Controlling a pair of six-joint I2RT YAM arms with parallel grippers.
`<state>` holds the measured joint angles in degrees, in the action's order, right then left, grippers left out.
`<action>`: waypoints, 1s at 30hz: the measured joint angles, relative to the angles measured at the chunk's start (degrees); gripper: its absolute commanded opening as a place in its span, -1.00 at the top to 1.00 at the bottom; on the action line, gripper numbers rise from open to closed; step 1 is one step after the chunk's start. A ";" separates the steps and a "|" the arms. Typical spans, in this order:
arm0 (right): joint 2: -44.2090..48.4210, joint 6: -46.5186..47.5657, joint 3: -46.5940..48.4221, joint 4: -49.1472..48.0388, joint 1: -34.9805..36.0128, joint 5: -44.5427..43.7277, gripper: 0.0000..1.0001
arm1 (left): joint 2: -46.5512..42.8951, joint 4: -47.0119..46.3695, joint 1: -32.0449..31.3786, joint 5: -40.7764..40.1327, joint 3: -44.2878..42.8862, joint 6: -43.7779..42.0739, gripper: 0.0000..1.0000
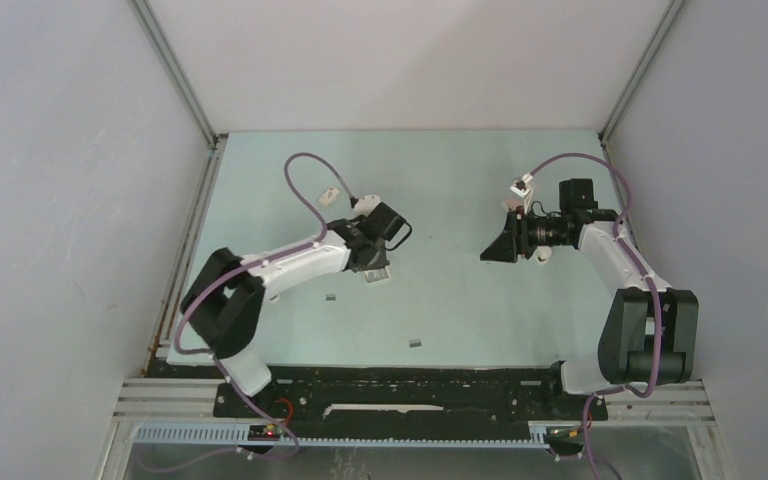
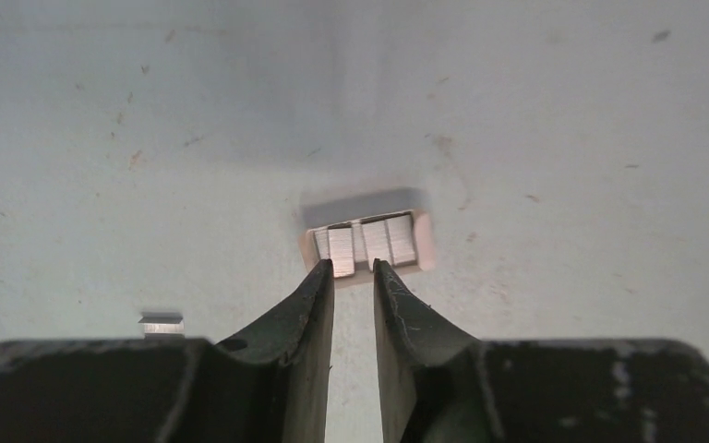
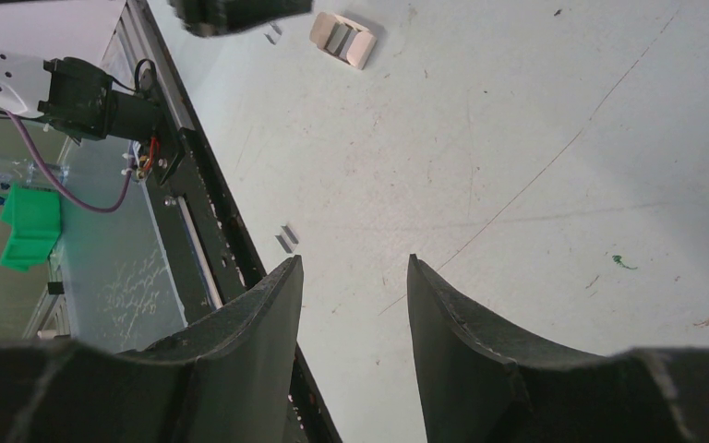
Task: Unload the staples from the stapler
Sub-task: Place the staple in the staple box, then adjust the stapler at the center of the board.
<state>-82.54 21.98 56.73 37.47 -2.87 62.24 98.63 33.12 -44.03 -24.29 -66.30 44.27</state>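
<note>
Left gripper over small pale box of staples; right gripper well apart from the box.
Left jaws stand narrowly apart with nothing between them, tips at the box's near edge. Staples lie in rows inside the box. One loose strip lies on the table left of the box, and another lies nearer the arm bases. Right jaws stand wide and empty, raised above the table.
</note>
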 measured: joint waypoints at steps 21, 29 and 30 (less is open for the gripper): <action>3.82 4.09 -0.02 2.01 1.99 2.71 -0.11 | -46.38 -11.85 3.15 -3.39 27.67 -5.25 -0.64; 4.81 5.62 0.00 3.26 2.34 3.50 -0.11 | -55.84 -13.68 6.86 -2.89 34.91 -2.99 -0.88; 4.81 5.73 0.00 3.37 2.34 3.50 -0.11 | -56.76 -13.97 7.26 -2.73 35.63 -2.60 -0.93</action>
<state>-77.73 27.70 56.73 40.84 -0.54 65.73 41.87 19.16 -36.77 -27.03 -30.68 41.67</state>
